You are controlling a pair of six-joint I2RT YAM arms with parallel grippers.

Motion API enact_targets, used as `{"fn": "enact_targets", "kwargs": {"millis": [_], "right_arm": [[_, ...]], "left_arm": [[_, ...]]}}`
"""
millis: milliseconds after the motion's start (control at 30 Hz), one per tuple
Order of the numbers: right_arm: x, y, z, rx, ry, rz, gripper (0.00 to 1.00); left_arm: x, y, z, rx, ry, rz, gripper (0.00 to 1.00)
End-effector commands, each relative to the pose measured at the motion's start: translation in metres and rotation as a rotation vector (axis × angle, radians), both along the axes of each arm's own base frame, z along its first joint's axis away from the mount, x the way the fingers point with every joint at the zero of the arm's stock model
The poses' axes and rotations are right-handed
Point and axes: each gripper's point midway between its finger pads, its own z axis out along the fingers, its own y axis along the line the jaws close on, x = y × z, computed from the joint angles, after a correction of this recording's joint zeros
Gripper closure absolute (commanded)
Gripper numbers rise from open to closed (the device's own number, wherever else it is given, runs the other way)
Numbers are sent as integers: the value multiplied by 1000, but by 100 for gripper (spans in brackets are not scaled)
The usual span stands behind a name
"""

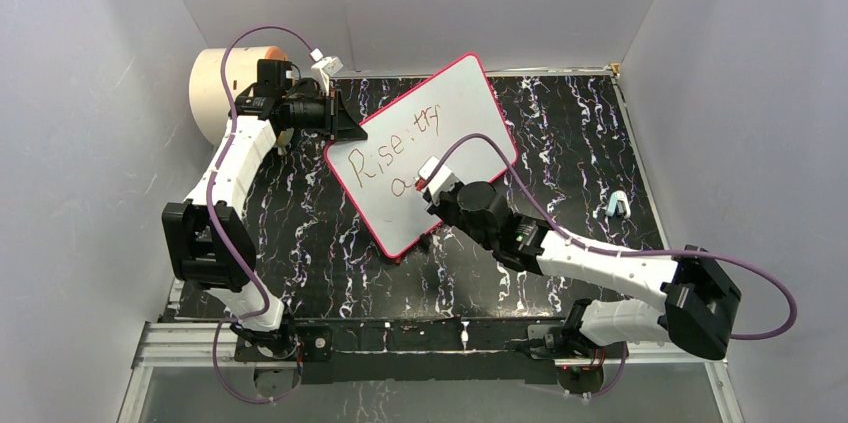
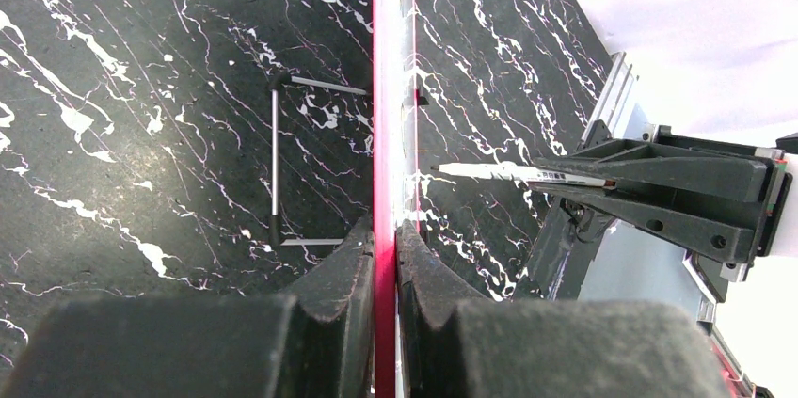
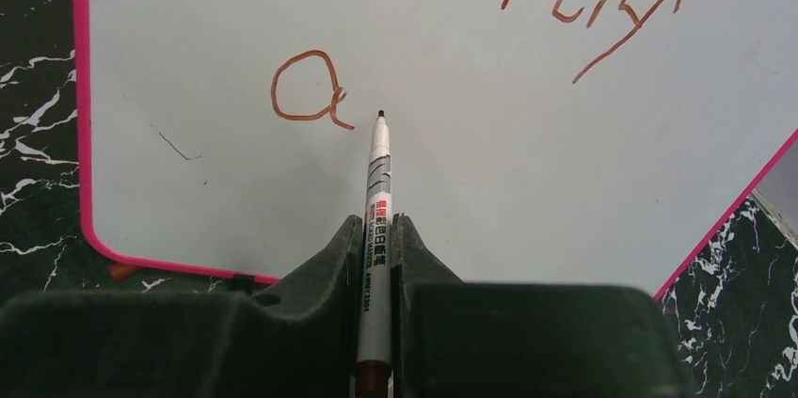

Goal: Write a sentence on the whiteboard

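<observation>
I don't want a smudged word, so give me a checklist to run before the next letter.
1. Grip of left end effector on whiteboard rim: ok.
2. Hold of right end effector on marker: ok.
3. Tip just right of the "a": ok.
4. Tip touching the board: cannot tell.
5. Bare board right of the tip: ok.
6. Whole sentence written: not ok, second line holds only "a".

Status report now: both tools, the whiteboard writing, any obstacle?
Left tool shut on whiteboard rim. Right tool shut on marker. Sentence reads "Rise, try a", unfinished. Nothing in the way.
</observation>
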Motion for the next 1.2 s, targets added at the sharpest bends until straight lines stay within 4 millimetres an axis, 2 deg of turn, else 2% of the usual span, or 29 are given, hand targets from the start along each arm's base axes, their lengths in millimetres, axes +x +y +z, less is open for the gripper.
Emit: {"fn": "enact_targets", "kwargs": {"millis": [0, 400, 867, 1167], "right_arm": [[12, 9, 33, 107, -43, -26, 100], [22, 14, 38, 133, -58, -35, 100], [29, 18, 30, 120, -48, -42, 100], [28, 24, 38, 152, -60, -20, 100]], "left_arm": [[-17, 4, -28, 66, 88, -2, 100], [-17, 4, -28, 65, 88, -2, 100], [-17, 3, -27, 61, 86, -5, 100], [-17, 3, -27, 60, 84, -4, 100]]}}
